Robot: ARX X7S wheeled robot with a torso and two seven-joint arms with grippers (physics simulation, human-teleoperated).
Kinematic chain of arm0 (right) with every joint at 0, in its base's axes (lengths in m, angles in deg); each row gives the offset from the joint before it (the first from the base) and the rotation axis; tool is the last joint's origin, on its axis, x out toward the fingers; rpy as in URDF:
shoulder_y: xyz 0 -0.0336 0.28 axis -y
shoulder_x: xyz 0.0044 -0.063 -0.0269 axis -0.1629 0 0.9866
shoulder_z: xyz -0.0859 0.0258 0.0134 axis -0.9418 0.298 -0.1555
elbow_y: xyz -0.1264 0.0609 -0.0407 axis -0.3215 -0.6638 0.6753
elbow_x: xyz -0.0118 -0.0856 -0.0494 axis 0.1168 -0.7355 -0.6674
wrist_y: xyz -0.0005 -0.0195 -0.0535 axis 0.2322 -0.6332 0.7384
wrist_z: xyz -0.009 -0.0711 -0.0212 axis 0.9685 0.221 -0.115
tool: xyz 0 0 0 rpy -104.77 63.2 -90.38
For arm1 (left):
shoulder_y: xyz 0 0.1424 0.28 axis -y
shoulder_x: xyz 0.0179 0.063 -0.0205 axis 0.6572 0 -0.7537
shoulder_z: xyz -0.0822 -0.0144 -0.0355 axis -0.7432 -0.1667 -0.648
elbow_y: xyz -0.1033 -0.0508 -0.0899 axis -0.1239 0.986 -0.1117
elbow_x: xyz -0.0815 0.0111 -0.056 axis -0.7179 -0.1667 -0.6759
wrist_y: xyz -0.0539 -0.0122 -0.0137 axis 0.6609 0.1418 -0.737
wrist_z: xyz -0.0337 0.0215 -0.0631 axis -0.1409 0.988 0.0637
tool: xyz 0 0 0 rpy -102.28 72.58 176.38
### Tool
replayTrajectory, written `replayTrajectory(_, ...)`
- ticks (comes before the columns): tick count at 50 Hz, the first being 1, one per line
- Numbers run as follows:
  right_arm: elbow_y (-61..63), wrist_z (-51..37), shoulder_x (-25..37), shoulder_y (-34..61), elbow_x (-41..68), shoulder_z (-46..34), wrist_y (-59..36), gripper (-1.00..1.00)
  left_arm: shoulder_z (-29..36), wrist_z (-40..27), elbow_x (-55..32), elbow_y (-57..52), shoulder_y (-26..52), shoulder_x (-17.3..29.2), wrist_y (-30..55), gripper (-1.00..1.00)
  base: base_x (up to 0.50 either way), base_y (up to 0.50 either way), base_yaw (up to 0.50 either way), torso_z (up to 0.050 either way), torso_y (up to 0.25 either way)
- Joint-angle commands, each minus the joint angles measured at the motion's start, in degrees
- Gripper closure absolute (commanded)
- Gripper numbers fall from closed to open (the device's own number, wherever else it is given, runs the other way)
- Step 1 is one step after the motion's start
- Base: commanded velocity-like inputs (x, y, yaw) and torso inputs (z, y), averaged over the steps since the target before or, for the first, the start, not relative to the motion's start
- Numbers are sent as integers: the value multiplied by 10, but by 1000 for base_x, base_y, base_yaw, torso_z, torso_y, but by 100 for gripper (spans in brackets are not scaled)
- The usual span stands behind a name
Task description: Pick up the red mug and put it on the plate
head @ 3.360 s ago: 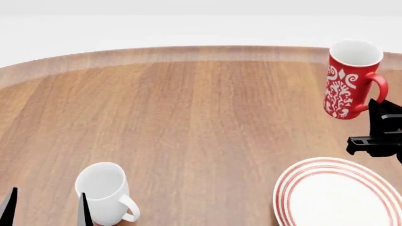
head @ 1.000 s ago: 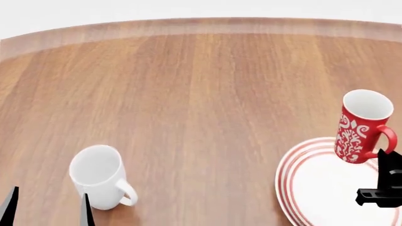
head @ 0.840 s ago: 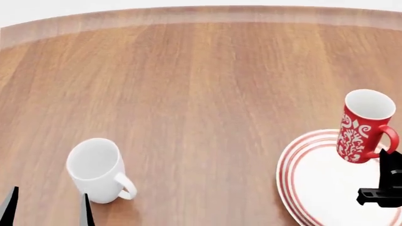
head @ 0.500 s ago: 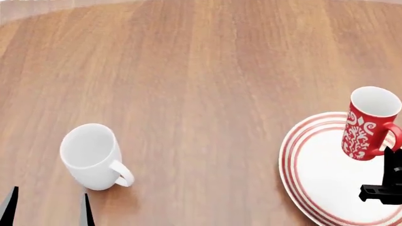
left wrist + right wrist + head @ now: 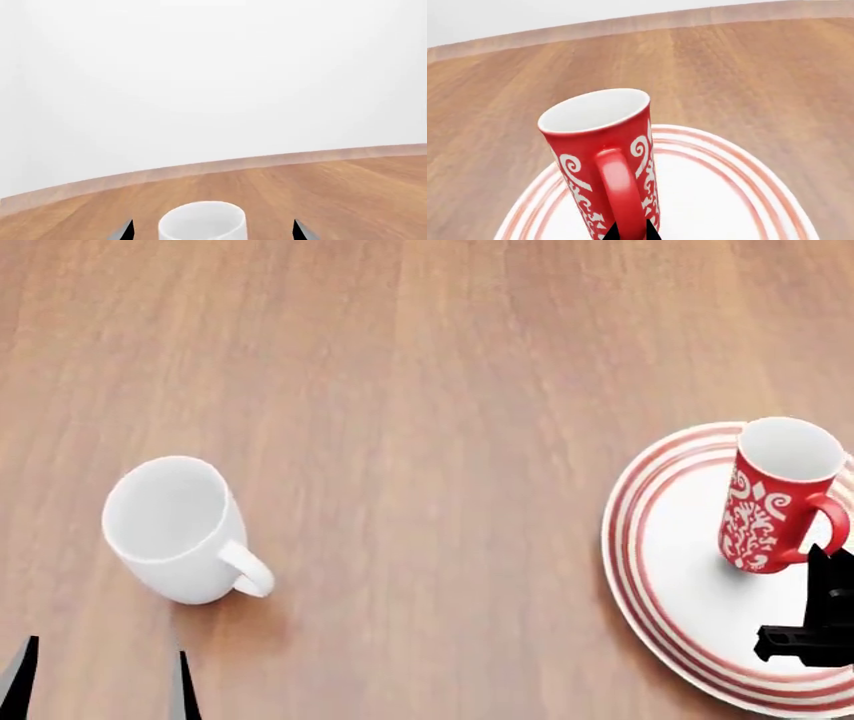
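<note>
My head camera looked steeply down on the table (image 5: pixel 400 390); each wrist camera faced forward, close and low — right wrist sharing the red mug (image 5: pixel 604 160) and plate (image 5: pixel 727 190) with it.

The red mug (image 5: pixel 777 502) is bright red with a white ornamental pattern outside, white inside, and its handle is plain red. The plate (image 5: pixel 667 580) is white with concentric red rings near the rim. The other mug (image 5: pixel 171 530) is plain white. The worktop (image 5: pixel 400 390) is brown wood with lengthwise grain.
</note>
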Motion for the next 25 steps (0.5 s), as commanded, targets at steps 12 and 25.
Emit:
replayTrajectory(12, 18, -3, 3, -4, 5, 7, 1, 100, 4, -2, -6, 8, 3, -1, -16, -100, 0, 0, 0, 0, -34)
replayTrajectory(25, 10, 3, 1, -11, 5, 9, 10, 100, 7, -2, -4, 10, 5, 1, -19, -100, 0, 0, 0, 0, 0)
